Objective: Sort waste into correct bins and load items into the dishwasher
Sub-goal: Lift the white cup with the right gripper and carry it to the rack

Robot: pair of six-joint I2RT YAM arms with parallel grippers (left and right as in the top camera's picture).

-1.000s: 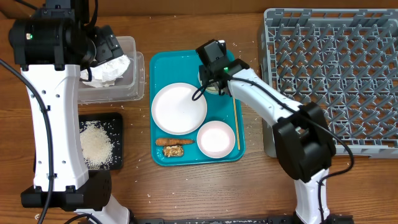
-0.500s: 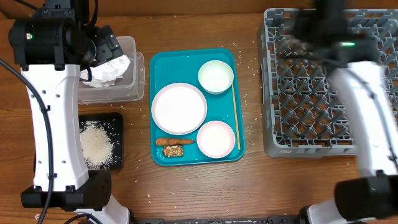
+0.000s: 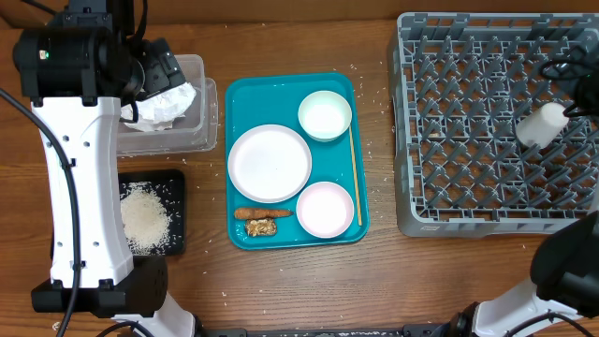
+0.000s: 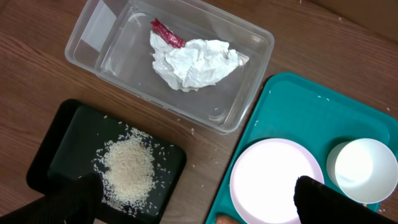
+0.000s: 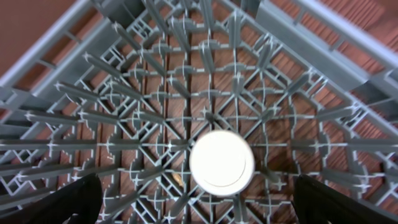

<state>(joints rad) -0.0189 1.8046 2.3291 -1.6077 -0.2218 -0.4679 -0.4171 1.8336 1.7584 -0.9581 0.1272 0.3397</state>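
Observation:
The small white cup (image 5: 221, 163) sits among the pegs of the grey dishwasher rack (image 3: 404, 112), near its right side (image 3: 541, 124). My right gripper (image 5: 198, 204) hangs open above it, both fingers well clear of the cup. On the teal tray (image 3: 281, 98) lie the flat plate (image 3: 270, 163), two bowls (image 3: 325, 115) (image 3: 325, 209), the carrot-like stick (image 3: 249, 213) and the brown chunk (image 3: 263, 227). The clear tub (image 4: 249, 93) holds the napkin (image 4: 194, 62) and red wrapper (image 4: 166, 32). Rice (image 4: 127, 171) lies in the black tray (image 4: 68, 130). My left gripper (image 4: 199, 208) is open, holding nothing.
A thin wooden stick (image 3: 354, 178) lies along the teal tray's right edge. Stray rice grains dot the wooden table between the tray and the rack. The left arm's white column (image 3: 80, 187) stands beside the black tray.
My right arm swung from the teal tray over to the rack carrying the cup, then opened its jaws. The cup now rests in the rack. The left arm has not moved.

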